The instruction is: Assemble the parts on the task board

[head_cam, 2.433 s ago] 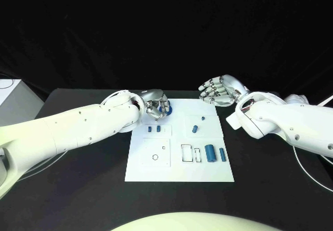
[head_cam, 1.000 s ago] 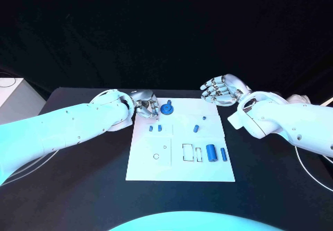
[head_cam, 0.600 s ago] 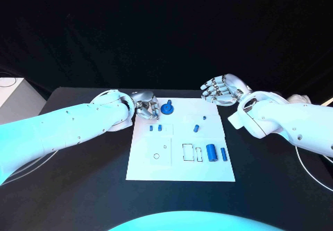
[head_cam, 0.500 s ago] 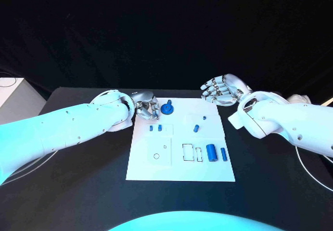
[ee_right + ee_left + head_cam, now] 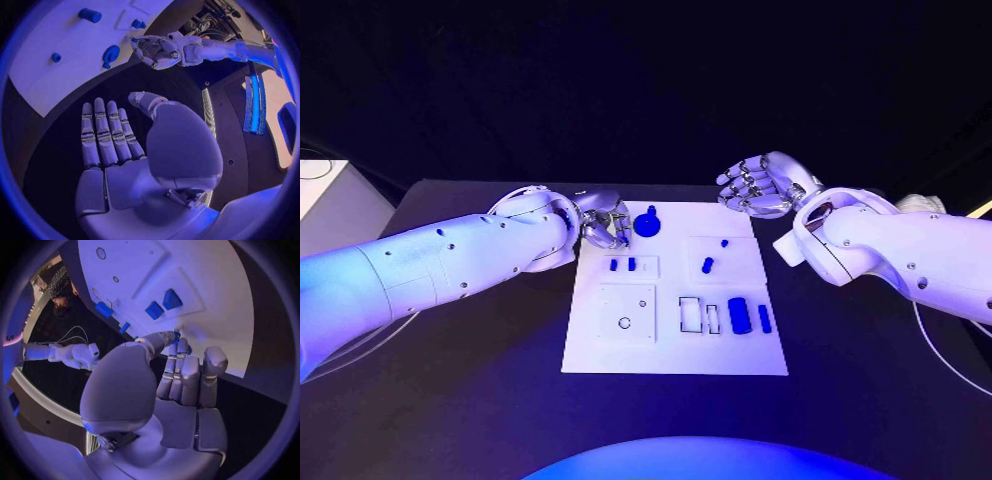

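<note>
The task board [image 5: 672,345], a white plate, lies in the middle of the head view on the black table [image 5: 473,400], its long side running from left to right across the frame. At its upper left corner the left hand [image 5: 604,222] hangs beside a round blue part with a short stem [image 5: 648,224]; the stem points toward the top of the frame. The fingers are curled in, and the left wrist view shows the fingertips [image 5: 177,338] touching something blue, but whether the hand grips the part cannot be told.

Below that part, two small blue blocks [image 5: 623,265] stand side by side in a rectangular recess left of the board's centre line. Right of them, a tiny blue peg [image 5: 723,243] sits above a short blue pin [image 5: 708,265] whose long axis tilts slightly from upright in the frame. Lower right, a thick blue cylinder [image 5: 738,315] and a thinner blue rod [image 5: 764,318] lie parallel, long axes running up and down the frame, beside two empty rectangular slots [image 5: 698,316].

The right hand [image 5: 760,187] hovers at the board's upper right corner, off its edge, palm showing, fingers apart and holding nothing; the right wrist view shows its fingers [image 5: 103,135] straight over the dark table.
</note>
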Action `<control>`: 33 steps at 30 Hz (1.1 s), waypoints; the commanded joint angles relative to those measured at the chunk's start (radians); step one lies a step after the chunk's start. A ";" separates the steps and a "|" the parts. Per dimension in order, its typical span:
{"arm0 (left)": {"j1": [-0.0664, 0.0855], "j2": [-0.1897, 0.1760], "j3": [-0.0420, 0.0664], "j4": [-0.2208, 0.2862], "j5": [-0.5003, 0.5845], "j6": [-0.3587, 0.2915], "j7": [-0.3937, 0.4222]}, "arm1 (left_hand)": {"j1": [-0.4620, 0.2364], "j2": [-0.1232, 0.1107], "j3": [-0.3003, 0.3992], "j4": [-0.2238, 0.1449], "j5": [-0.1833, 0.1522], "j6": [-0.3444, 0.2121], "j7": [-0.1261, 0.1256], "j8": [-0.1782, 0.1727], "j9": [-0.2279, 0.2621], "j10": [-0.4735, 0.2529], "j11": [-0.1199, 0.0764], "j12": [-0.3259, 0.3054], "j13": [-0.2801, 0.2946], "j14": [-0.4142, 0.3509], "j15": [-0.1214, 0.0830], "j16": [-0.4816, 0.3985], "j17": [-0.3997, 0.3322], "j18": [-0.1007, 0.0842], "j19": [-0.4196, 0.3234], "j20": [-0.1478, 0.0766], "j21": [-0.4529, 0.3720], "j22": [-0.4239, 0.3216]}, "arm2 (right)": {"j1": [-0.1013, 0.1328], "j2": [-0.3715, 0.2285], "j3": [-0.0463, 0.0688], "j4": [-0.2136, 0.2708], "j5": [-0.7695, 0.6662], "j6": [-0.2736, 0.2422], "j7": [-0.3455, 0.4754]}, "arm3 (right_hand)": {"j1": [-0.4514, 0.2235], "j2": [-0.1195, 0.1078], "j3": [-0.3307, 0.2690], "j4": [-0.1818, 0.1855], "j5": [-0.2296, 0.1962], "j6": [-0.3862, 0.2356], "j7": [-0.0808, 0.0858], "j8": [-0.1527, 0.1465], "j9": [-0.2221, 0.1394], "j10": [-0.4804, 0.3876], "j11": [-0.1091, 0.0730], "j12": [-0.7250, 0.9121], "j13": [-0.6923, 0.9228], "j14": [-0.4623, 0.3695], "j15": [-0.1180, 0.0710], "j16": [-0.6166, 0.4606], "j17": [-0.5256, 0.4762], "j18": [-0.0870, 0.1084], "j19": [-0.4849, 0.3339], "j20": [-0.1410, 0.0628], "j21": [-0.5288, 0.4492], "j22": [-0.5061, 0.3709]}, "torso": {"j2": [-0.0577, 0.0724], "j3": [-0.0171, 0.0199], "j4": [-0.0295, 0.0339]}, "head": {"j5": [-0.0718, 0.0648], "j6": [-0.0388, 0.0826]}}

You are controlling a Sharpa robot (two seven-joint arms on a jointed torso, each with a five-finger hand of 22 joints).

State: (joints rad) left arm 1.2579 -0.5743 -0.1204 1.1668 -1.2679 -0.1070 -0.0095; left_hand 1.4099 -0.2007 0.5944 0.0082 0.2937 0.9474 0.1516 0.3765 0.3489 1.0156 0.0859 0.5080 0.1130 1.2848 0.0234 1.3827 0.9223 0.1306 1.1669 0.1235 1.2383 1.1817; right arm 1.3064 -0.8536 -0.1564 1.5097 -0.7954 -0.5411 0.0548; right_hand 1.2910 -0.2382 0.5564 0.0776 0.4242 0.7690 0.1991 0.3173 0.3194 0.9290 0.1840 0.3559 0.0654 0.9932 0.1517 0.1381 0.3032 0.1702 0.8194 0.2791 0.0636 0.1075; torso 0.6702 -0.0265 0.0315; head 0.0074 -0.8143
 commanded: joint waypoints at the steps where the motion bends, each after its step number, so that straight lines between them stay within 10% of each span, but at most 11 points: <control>1: -0.001 0.002 0.000 0.002 -0.003 0.027 -0.006 | -0.007 0.005 -0.005 0.000 -0.003 0.010 0.000 -0.005 0.001 0.008 0.002 -0.006 -0.001 0.004 -0.002 0.003 0.001 -0.012 0.008 0.000 0.004 0.001 | 0.000 0.001 0.000 0.001 -0.008 0.010 0.010 | -0.008 0.002 0.004 -0.004 0.004 0.008 0.051 0.000 -0.001 0.004 0.004 0.005 -0.001 0.001 0.004 -0.005 -0.001 0.014 -0.005 0.001 0.001 -0.001 | -0.001 0.0001 0.0002 | 0.000 -0.001; 33: -0.001 0.019 -0.006 -0.021 -0.001 0.025 -0.017 | -0.007 0.005 -0.005 -0.001 -0.002 0.010 0.000 -0.008 0.001 0.010 0.002 -0.011 -0.001 -0.001 -0.002 0.000 -0.009 -0.011 0.005 0.000 0.001 -0.002 | 0.000 0.000 0.000 0.002 -0.009 0.010 0.010 | -0.008 0.002 0.004 -0.004 0.004 0.008 0.051 0.000 -0.001 0.004 0.004 0.005 -0.001 0.001 0.004 -0.005 -0.001 0.014 -0.005 0.001 0.001 -0.001 | 0.000 0.0006 -0.0003 | -0.003 -0.001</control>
State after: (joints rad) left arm 1.2579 -0.5583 -0.1251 1.1466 -1.2681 -0.0832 -0.0211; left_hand 1.4099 -0.2007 0.5944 0.0082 0.2937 0.9509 0.1479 0.3724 0.3512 1.0189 0.0894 0.5025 0.1131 1.2848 0.0234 1.3825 0.9129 0.1306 1.1668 0.1235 1.2382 1.1800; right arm 1.3064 -0.8539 -0.1564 1.5105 -0.7956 -0.5411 0.0547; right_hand 1.2911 -0.2382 0.5564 0.0776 0.4242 0.7691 0.1991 0.3173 0.3196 0.9290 0.1840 0.3559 0.0654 0.9932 0.1518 0.1381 0.3033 0.1702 0.8194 0.2791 0.0636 0.1076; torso 0.6700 -0.0259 0.0315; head 0.0043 -0.8152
